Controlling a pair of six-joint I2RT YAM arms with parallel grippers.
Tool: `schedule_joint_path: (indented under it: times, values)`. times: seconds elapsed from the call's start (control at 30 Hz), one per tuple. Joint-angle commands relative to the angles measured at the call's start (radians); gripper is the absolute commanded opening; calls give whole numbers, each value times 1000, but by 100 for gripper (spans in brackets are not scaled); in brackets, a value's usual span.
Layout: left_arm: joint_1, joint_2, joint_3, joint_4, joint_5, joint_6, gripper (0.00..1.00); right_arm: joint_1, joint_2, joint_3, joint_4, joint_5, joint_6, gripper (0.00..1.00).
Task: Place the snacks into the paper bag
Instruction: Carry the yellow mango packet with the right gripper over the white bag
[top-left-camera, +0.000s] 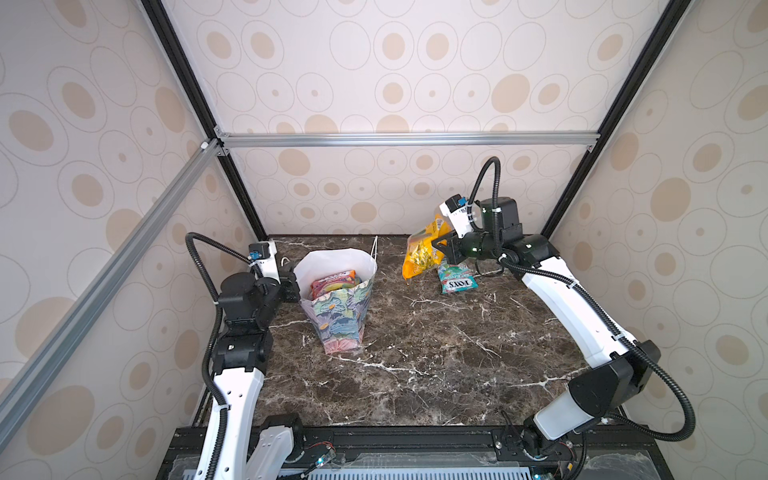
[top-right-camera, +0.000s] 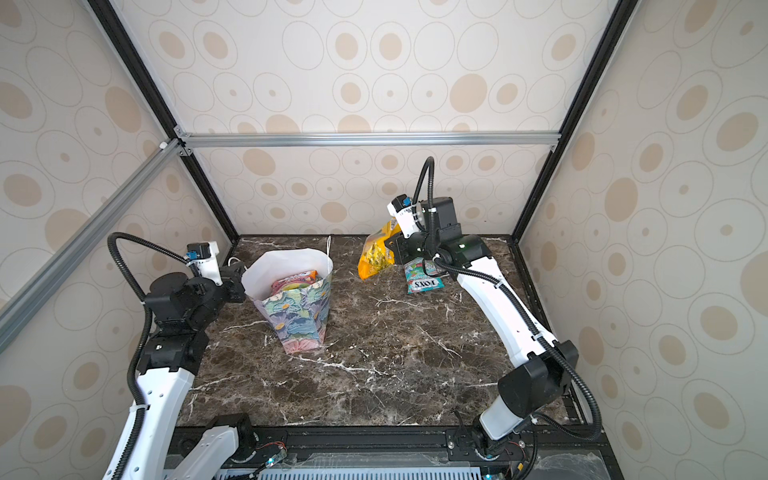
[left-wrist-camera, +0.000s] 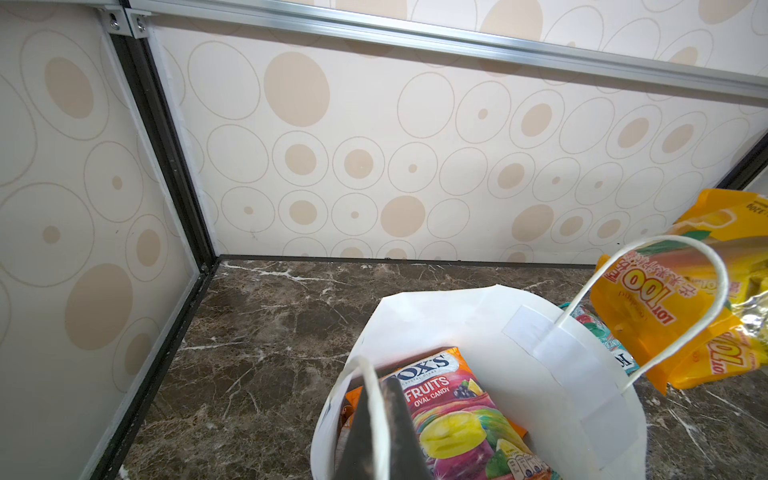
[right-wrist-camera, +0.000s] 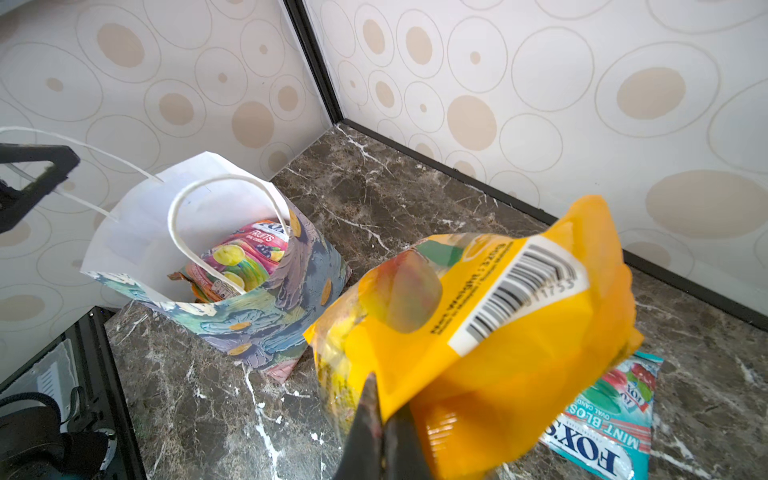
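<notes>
The paper bag (top-left-camera: 338, 320) (top-right-camera: 297, 320) stands upright at the back left of the table, its mouth wide. My left gripper (top-left-camera: 292, 282) (left-wrist-camera: 380, 419) is shut on its near white cord handle at the rim. A Fox's fruits packet (left-wrist-camera: 453, 415) (right-wrist-camera: 245, 253) lies inside on an orange packet (left-wrist-camera: 352, 401). My right gripper (top-left-camera: 442, 248) (right-wrist-camera: 384, 411) is shut on a yellow packet (top-left-camera: 420, 254) (right-wrist-camera: 498, 332), which hangs above the table to the right of the bag. Below it a teal Fox's mint packet (top-left-camera: 457, 281) (right-wrist-camera: 611, 424) lies flat.
The bag's far cord handle (left-wrist-camera: 665, 245) (right-wrist-camera: 208, 187) arches over the mouth. The patterned back wall (top-left-camera: 374, 199) and black corner posts (top-left-camera: 249, 208) stand close behind both grippers. A dark marble tabletop (top-left-camera: 415, 353) stretches towards the front rail.
</notes>
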Motion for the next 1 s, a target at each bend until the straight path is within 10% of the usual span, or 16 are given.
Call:
schedule_joint_path:
  times: [0.0, 0.97]
  values:
    - [8, -19, 16, 20, 14, 4, 0, 15, -47, 81, 39, 6, -34, 0]
    - [7, -19, 17, 19, 17, 5, 0, 164, 143, 585, -71, 14, -57, 0]
